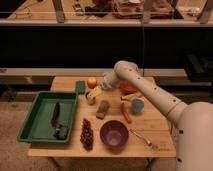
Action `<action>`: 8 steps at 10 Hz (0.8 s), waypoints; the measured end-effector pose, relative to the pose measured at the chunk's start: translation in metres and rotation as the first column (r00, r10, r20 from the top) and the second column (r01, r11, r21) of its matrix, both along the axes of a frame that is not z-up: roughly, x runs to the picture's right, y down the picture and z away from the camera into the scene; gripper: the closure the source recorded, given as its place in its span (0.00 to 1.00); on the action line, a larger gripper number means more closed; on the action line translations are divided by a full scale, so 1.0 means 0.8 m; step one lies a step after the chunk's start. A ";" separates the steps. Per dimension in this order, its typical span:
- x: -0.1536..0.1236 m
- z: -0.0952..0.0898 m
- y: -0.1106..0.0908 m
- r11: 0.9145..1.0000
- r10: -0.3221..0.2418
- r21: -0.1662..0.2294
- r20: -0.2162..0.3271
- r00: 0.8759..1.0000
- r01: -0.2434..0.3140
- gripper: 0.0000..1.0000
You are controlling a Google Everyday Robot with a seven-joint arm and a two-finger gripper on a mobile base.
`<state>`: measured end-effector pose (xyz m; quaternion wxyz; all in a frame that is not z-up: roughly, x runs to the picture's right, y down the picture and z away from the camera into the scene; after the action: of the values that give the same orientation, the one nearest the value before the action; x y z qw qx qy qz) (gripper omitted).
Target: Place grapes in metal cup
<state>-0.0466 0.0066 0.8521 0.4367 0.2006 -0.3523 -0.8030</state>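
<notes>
The grapes (pixel 87 134) are a long dark reddish-purple bunch lying near the table's front edge, just left of the purple bowl (pixel 114 134). My gripper (pixel 94 94) is at the back middle of the table, well behind the grapes and apart from them. A small pale round thing with a dark inside, which looks like the metal cup (pixel 90 99), sits just to the front-left of the gripper's tip. I cannot tell whether the gripper touches it.
A green tray (pixel 31 120) with dark items fills the left side. A grey block (pixel 102 109), an orange carrot (pixel 126 114), a light blue cup (pixel 136 105), an orange fruit (pixel 92 82), a green pad (pixel 80 86) and a fork (pixel 145 140) lie around.
</notes>
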 end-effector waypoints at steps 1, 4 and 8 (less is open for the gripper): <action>0.011 -0.009 -0.006 1.000 0.017 0.004 -0.021 1.000 -0.017 0.20; 0.075 -0.046 -0.015 0.997 0.075 0.015 -0.075 0.994 -0.074 0.20; 0.118 -0.067 -0.017 0.996 0.093 0.011 -0.111 0.989 -0.093 0.20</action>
<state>0.0480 -0.0066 0.7989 0.4921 0.1729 -0.3154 -0.7927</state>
